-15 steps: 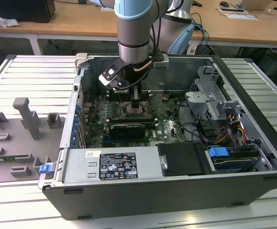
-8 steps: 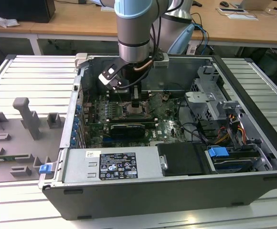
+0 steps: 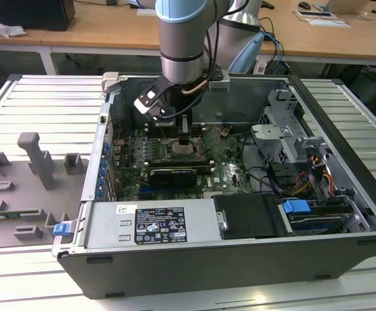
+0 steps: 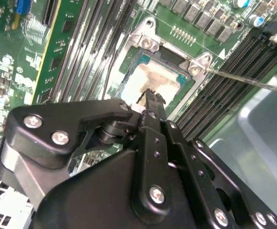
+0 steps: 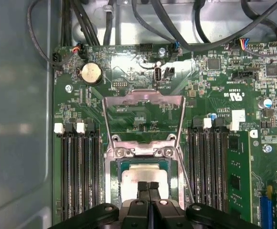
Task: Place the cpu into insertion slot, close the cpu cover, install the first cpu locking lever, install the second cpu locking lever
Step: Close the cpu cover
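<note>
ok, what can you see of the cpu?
The cpu is a flat square chip with a dull silver-grey top, a pale smeared patch on it and a green edge around it. It lies level in the insertion slot, with the cpu cover standing open above it. The shut gripper sits right over it; contact can't be told.

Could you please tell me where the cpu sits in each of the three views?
Exterior view: the cpu lies directly under the gripper, mid-board, barely discernible.
First wrist view: cpu seated in the insertion slot, just past the gripper's shut fingertips.
Second wrist view: cpu, a pale square just past the gripper tip.
Shared landmark: black memory slots flanking it on both sides.
</note>
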You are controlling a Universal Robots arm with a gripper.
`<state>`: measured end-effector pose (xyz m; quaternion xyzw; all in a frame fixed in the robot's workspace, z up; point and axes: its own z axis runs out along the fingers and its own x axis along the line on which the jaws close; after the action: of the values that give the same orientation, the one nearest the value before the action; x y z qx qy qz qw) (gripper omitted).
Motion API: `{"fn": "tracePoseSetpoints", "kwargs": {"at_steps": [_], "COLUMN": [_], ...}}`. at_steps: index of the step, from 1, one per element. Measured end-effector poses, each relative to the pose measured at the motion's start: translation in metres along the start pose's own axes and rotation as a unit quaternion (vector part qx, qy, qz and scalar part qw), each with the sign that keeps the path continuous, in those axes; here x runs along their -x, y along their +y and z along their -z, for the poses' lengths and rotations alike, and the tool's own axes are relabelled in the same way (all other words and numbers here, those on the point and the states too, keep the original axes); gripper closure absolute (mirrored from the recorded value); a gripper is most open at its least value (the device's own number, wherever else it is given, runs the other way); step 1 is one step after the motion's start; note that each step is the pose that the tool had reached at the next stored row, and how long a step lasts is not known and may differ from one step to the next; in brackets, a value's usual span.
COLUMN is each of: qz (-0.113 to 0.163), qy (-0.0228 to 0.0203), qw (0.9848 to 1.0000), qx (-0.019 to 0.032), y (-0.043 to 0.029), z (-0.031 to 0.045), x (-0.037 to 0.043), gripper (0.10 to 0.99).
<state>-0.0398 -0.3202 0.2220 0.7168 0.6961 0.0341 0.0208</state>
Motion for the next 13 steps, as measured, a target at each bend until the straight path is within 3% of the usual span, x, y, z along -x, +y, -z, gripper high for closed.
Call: {"fn": "tracePoseSetpoints", "kwargs": {"at_steps": [3, 7, 13], "qz": [0.000, 0.000, 0.000], "qy": [0.0000, 0.0001, 0.0000], "qw": [1.0000, 1.0000, 1.0000], "qx": [-0.0004, -0.0003, -0.0027], "y": [0.0016, 0.0031, 0.0126], "z": [0.0067, 0.0239, 0.0241], "x": [-0.0001, -0.0005, -0.0008], "gripper": [0.980, 0.980, 0.980]}}
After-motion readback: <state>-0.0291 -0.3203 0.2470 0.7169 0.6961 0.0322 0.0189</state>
